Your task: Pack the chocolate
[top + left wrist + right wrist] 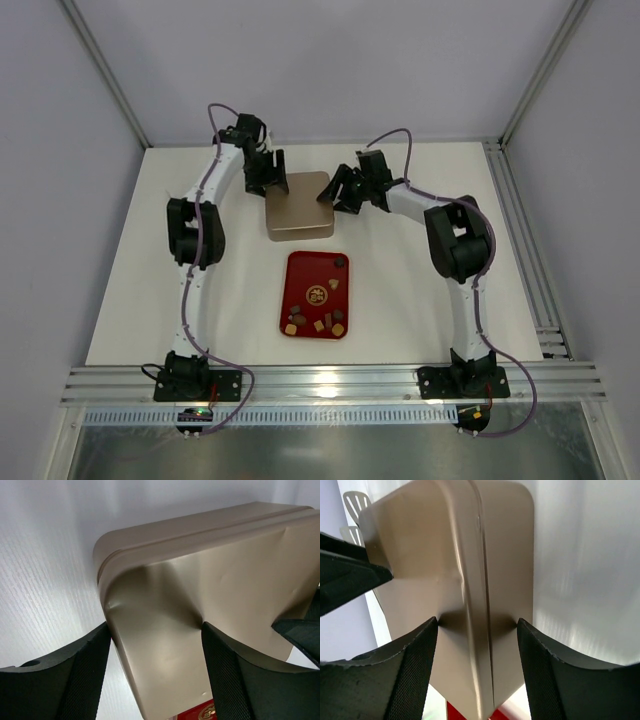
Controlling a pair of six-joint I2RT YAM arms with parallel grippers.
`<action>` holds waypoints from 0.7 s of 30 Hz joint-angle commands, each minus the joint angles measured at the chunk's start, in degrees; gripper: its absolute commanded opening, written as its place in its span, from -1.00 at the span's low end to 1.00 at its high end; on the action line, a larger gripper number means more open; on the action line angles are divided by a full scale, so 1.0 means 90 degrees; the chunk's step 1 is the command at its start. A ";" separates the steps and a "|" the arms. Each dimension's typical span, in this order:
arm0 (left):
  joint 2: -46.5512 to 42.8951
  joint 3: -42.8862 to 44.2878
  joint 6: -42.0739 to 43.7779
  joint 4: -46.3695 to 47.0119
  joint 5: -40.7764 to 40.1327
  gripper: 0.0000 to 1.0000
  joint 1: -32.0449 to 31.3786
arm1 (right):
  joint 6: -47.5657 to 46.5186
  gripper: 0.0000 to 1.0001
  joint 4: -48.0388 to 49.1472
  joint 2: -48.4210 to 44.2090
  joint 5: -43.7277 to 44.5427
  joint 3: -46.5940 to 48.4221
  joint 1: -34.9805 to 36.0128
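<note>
Several small brown and tan chocolates [328,320] lie on the red tray [303,268], most along its near edge, one dark one [341,262] at its far right corner. Behind the tray sits the square golden tin [300,208] with its lid on. My left gripper [268,185] is open at the tin's far left corner; in the left wrist view [154,630] its fingertips straddle that corner and touch the tin [200,580]. My right gripper [342,192] is closed on the tin's right side; its fingertips [477,625] straddle the tin's edge [470,555], seam between them.
The tray's red edge shows under the tin in the left wrist view [200,714] and the right wrist view [452,712]. White walls close in the table on the left, back and right. An aluminium rail [330,380] runs along the near edge.
</note>
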 commanded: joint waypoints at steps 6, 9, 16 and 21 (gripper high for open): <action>0.0833 -0.0531 0.0662 -0.1129 -0.0918 0.48 -0.0423 | 0.0308 0.29 0.0755 -0.0759 -0.0166 -0.0970 0.0776; 0.0765 -0.0590 0.0710 -0.1129 -0.0927 0.54 -0.0423 | 0.0328 0.29 0.0853 -0.0954 -0.0176 -0.1106 0.0815; 0.0618 -0.0609 0.0740 -0.1110 -0.0986 0.65 -0.0423 | 0.0200 0.31 0.0648 -0.1023 -0.0097 -0.0903 0.0328; 0.0638 -0.0590 0.0730 -0.1119 -0.1015 0.67 -0.0424 | 0.0044 0.43 0.0570 -0.0701 -0.0166 -0.0415 0.0005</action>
